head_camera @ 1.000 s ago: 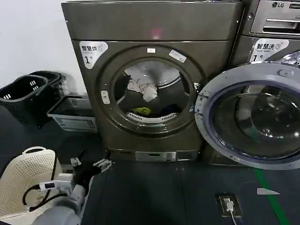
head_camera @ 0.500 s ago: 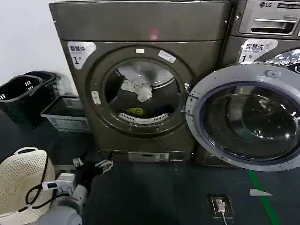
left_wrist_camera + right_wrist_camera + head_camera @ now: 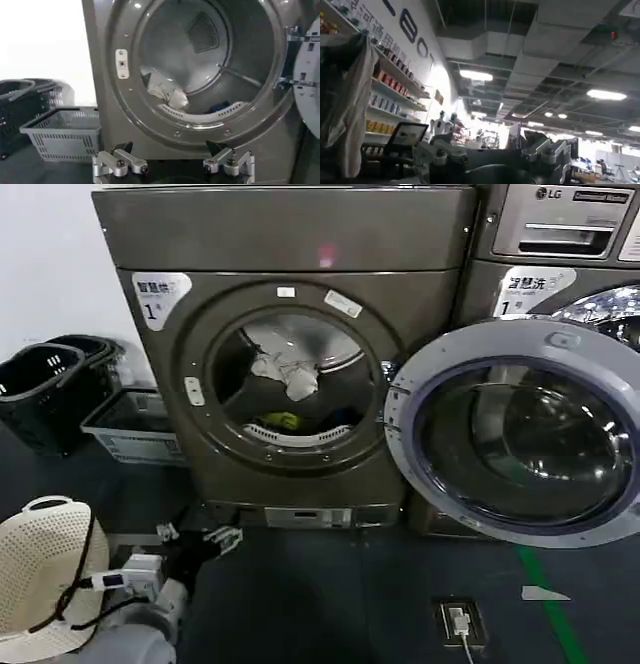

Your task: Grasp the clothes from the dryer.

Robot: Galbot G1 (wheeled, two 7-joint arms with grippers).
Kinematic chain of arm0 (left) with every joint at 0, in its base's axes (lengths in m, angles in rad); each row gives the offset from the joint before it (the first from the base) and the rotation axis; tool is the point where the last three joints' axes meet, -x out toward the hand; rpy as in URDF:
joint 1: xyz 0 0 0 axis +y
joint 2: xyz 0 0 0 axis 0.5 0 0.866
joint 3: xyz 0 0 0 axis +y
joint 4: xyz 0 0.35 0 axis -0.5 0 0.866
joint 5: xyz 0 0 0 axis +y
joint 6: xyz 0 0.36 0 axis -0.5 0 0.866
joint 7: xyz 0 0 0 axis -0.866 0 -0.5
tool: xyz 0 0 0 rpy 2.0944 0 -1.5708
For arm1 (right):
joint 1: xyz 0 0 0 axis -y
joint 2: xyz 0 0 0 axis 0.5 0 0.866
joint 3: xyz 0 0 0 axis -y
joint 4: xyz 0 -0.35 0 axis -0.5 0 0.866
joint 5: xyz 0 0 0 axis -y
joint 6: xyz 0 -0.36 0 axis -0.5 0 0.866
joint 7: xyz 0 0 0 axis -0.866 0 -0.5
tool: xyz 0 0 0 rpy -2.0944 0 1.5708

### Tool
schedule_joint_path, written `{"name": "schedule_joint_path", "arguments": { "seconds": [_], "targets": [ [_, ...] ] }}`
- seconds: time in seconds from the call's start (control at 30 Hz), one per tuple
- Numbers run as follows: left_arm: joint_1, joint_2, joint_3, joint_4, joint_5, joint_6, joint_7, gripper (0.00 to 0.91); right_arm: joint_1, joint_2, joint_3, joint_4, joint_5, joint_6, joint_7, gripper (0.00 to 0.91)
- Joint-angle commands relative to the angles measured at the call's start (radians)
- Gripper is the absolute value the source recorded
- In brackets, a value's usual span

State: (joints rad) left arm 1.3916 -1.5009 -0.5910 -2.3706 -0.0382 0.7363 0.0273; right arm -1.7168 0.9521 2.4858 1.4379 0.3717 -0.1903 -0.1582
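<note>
Dark laundry-room floor (image 3: 330, 604), white wall far left. Big bronze dryer (image 3: 290, 244) ahead, door (image 3: 515, 434) swung right. Inside the drum, clothes (image 3: 288, 376): white piece up, yellow-green one (image 3: 283, 421) low. Left gripper (image 3: 195, 536) low on the near left, released, fingers spread, aimed at the porthole above and beyond it. Right gripper (image 3: 495, 157) up toward the ceiling, likewise spread and idle

Head camera looked forward and down at dryer (image 3: 285, 344) front from moderate distance. Left wrist camera sat well above floor, facing same porthole closer, left gripper (image 3: 172, 164) at frame bottom. Right wrist camera pointed upward, probably toward ceiling, away from dryer.
</note>
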Motion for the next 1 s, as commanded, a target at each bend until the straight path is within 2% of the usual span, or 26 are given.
{"name": "schedule_joint_path", "arguments": {
  "seconds": [0.03, 0.37, 0.57, 1.0],
  "targets": [
    [0.0, 0.001, -0.001, 0.001, -0.003, 0.049, -0.002, 0.907, -0.001, -0.001, 0.003, 0.001, -0.001, 0.0, 0.0, 0.907],
    [0.0, 0.002, 0.0, -0.003, -0.001, 0.049, 0.002, 0.907, -0.004, 0.005, 0.011, -0.005, 0.005, 0.023, 0.01, 0.907],
    [0.003, 0.001, 0.005, -0.012, 0.018, 0.049, 0.011, 0.907, -0.002, 0.006, 0.026, -0.008, 0.059, 0.032, 0.041, 0.907],
    [-0.002, 0.004, 0.031, -0.001, 0.022, 0.049, -0.006, 0.907, -0.011, 0.012, 0.039, -0.009, 0.082, 0.042, 0.047, 0.907]
  ]
}}
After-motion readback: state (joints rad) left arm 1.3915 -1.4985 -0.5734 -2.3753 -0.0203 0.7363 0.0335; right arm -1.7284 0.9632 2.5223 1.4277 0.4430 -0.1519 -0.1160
